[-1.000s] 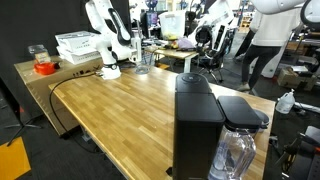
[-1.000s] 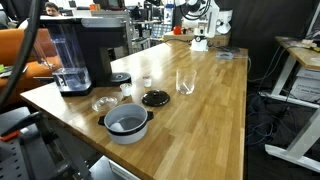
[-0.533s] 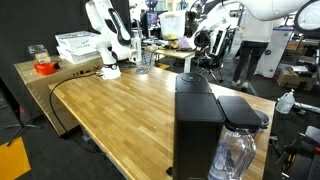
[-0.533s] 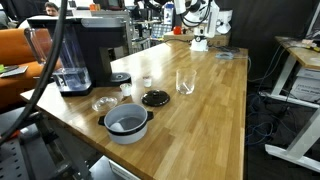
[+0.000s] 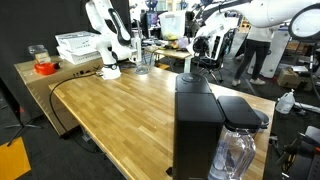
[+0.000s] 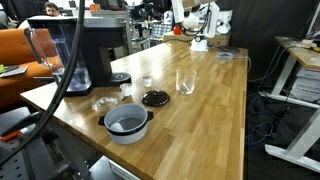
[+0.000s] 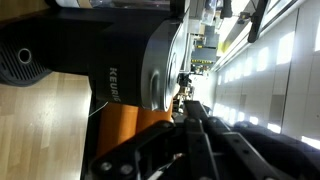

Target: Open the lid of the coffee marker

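End effector [image 7: 190,125]: we are seeing it closed tight, empty, lower centre.
Lid [image 7: 140,60]: sitting down on the coffee marker [image 5: 197,125], upper centre.

The black cable [image 6: 70,65] has swung across the coffee marker [image 6: 105,45].

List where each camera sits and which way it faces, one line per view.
Exterior view: close by the coffee machine, looking along the table; white arm top right.
Exterior view: off a table corner, facing the coffee machine's front and a bowl; only a black cable shows.
Wrist view: rolled sideways, close on the lid; shut gripper at bottom.
Shared: all three show the coffee machine.
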Tool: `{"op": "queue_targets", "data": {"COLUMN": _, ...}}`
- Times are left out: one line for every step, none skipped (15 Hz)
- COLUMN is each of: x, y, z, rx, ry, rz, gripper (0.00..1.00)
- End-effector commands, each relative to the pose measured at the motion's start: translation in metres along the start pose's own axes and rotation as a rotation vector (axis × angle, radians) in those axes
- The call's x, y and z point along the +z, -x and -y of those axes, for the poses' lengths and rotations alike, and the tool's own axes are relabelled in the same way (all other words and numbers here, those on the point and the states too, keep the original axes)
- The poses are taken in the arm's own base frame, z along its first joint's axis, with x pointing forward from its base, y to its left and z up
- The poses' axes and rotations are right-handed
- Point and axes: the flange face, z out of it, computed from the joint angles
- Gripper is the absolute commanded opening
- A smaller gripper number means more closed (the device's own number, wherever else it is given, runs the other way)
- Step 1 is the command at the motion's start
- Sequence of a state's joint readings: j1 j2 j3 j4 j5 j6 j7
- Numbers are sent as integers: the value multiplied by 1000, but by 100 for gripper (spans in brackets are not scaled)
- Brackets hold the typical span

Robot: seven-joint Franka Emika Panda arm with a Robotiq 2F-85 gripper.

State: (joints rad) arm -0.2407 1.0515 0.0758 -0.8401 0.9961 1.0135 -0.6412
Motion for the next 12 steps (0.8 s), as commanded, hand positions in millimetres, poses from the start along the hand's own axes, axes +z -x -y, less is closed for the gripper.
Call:
{"op": "queue_targets", "data": {"x": -5, "y": 0, "z": -2, "rx": 32, "ry": -16, "rz": 5, "gripper": 0}}
{"op": "queue_targets", "data": {"x": -4, "y": 0, "z": -4, "rx": 36, "ry": -16, "rz": 2, "gripper": 0}}
{"op": "queue_targets", "data": {"x": -4, "y": -1, "z": -2, "rx": 33, "ry": -19, "rz": -1, "gripper": 0}}
{"op": "queue_targets", "data": {"x": -4, "y": -2, "z": -1, "rx": 28, "ry": -15, "rz": -1, "gripper": 0}}
{"op": "queue_targets", "data": {"x": -4, "y": -2, "z": 3, "rx": 18, "ry": -9, "rz": 7, "gripper": 0}}
{"op": "queue_targets", "data": {"x": -1, "y": -1, "z": -3, "rx": 22, "ry": 1, "rz": -2, "gripper": 0}}
{"op": "queue_targets", "data": {"x": -1, "y": -2, "z": -2, "rx": 20, "ry": 3, "rz": -2, "gripper": 0}}
{"op": "queue_targets", "data": {"x": 0, "y": -1, "z": -2, "rx": 19, "ry": 1, "rz": -1, "gripper": 0}}
{"op": "queue_targets", "data": {"x": 0, "y": -1, "z": -2, "rx": 19, "ry": 0, "rz": -1, "gripper": 0}}
{"op": "queue_targets", "data": {"x": -1, "y": 0, "z": -3, "rx": 20, "ry": -1, "rz": -4, "gripper": 0}}
{"op": "queue_targets", "data": {"x": -2, "y": 0, "z": -4, "rx": 23, "ry": -2, "rz": -8, "gripper": 0}}
{"op": "queue_targets", "data": {"x": -2, "y": 0, "z": -5, "rx": 24, "ry": -5, "rz": -11, "gripper": 0}}
